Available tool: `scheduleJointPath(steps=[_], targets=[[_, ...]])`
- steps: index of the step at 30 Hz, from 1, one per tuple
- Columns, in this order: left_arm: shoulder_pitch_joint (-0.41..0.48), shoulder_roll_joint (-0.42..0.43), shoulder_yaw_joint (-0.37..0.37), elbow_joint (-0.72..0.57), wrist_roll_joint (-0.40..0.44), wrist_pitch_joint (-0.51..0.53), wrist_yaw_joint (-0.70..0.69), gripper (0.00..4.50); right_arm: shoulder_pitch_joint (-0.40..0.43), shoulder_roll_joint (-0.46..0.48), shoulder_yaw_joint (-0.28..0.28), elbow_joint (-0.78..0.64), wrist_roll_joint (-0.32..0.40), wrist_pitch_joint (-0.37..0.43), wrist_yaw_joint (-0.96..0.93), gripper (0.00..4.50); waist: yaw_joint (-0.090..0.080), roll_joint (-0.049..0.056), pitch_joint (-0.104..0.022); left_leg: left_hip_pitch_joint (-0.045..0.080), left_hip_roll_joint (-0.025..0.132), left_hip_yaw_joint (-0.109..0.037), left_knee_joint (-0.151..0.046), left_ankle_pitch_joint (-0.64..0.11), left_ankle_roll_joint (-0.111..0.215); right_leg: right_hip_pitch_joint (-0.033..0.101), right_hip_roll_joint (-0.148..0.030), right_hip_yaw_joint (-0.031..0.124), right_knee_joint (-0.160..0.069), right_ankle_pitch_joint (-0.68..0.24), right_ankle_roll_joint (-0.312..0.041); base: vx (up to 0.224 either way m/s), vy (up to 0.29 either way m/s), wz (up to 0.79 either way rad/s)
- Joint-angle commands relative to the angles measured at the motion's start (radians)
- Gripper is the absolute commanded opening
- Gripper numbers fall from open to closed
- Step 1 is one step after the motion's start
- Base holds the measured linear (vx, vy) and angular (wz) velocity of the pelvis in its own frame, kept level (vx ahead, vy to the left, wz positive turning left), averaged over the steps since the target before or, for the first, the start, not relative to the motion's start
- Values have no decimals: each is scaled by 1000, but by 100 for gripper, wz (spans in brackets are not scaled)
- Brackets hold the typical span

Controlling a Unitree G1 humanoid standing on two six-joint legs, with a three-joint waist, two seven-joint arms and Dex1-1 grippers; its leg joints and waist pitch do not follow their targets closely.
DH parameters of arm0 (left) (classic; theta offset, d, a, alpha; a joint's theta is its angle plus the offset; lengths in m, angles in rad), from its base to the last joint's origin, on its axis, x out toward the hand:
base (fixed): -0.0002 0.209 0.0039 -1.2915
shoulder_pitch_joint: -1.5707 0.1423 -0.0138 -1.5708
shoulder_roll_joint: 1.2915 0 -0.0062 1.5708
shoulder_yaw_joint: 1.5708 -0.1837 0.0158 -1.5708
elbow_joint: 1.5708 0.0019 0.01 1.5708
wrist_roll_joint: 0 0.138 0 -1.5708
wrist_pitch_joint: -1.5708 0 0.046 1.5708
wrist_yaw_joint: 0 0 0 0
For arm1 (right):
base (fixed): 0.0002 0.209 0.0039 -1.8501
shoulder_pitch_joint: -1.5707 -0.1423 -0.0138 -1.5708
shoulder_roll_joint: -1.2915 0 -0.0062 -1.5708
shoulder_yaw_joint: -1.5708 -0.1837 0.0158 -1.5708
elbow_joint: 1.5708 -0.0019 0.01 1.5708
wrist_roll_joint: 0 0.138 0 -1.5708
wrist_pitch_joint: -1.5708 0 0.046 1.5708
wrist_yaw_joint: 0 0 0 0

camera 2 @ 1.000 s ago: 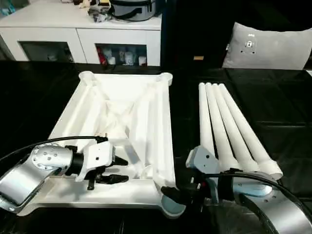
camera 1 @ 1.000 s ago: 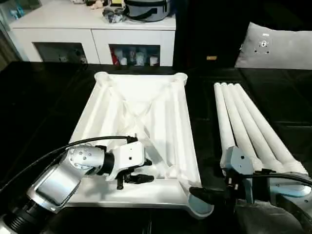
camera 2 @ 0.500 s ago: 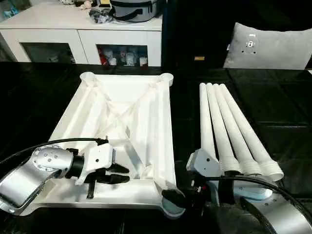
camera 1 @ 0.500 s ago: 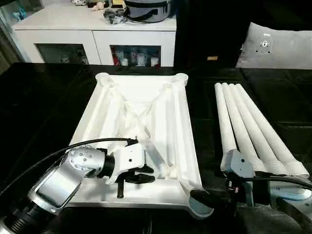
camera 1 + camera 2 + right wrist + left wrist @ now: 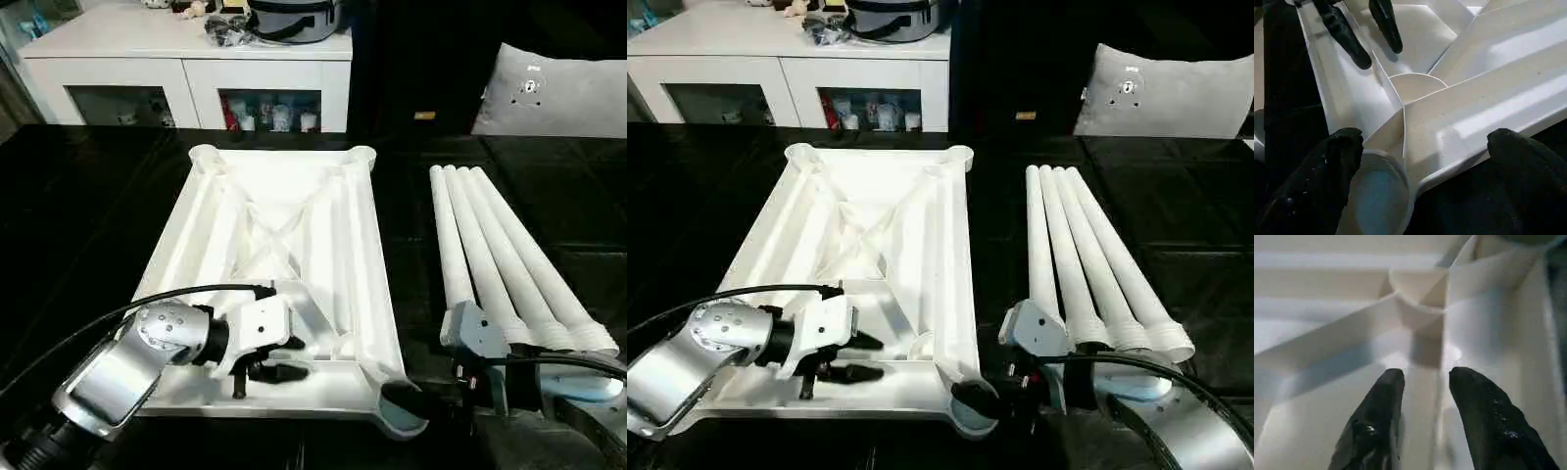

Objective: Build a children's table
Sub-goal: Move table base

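The white table top (image 5: 378,257) lies upside down on the black surface, X-ribs up, with round sockets at its corners. Several long white legs (image 5: 490,245) lie side by side to its right. My left gripper (image 5: 290,357) is inside the top near the front rim, open, and its fingers (image 5: 1382,406) straddle a rib that leads to an inner socket (image 5: 1418,293). My right gripper (image 5: 1425,142) is open wide around the top's near right corner socket (image 5: 1378,191). One of its black fingers (image 5: 400,394) lies against that corner.
A white cabinet (image 5: 186,78) with glass doors stands behind the work, with a grey bag (image 5: 294,18) on top. A grey cushion (image 5: 554,93) sits at the back right. A black cable (image 5: 118,318) loops along my left forearm.
My left gripper has shifted slightly toward the front rim inside the top. The right gripper has stayed at the near right corner. The top and legs have not moved.
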Motion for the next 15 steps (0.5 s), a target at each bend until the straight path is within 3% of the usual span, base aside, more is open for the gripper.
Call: scheduleJointPath(steps=[1,5,15], targets=[[-11,10,-10,3,18,-5,10,195,-7,-5,11,-16,-12,1,-1,450,-2,-9,-34,22,73,-24,-87,-212,21,13,-72,26,-81,-25,-199,0,0,0],[-7,3,-5,5,13,-2,14,181,-3,-4,11,-19,-12,0,-4,450,-2,-9,-34,21,72,-24,-86,-199,25,14,-71,24,-79,13,-209,0,0,0],[2,-19,6,11,-10,1,8,102,-4,2,18,-26,-2,9,-5,450,-2,-10,-32,21,73,-23,-88,-215,22,13,-73,26,-81,-22,-212,0,0,0]])
